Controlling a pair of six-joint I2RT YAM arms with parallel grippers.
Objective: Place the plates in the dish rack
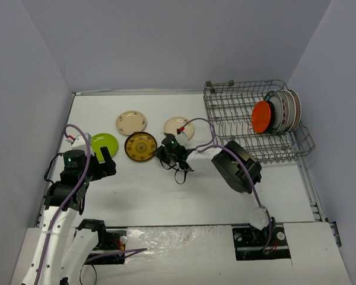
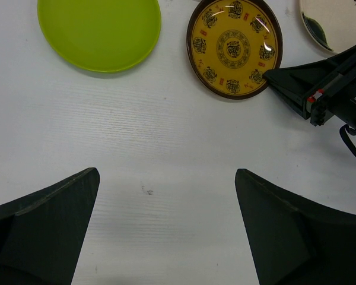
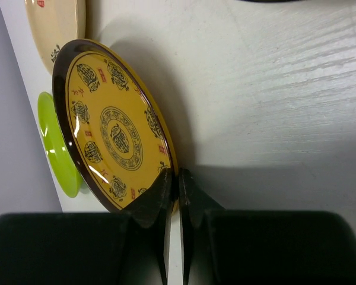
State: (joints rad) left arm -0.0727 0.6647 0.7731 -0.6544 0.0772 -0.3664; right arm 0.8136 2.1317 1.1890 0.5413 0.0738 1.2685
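Right gripper (image 3: 178, 177) is clamped on the yellow plate (image 3: 115, 139) at its rim facing the dish rack (image 1: 231, 113); the plate lies flat, well apart from it. You're at pickup. Next: lift, carry over, stand it between free tines. Left gripper (image 2: 167, 175) hangs open.

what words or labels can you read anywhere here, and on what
Nothing can be read outright.
yellow plate: dark character medallions and small red marks, too small and stylised to read.
right gripper: white print on its body, too blurred to read.
No other text shows in any view.
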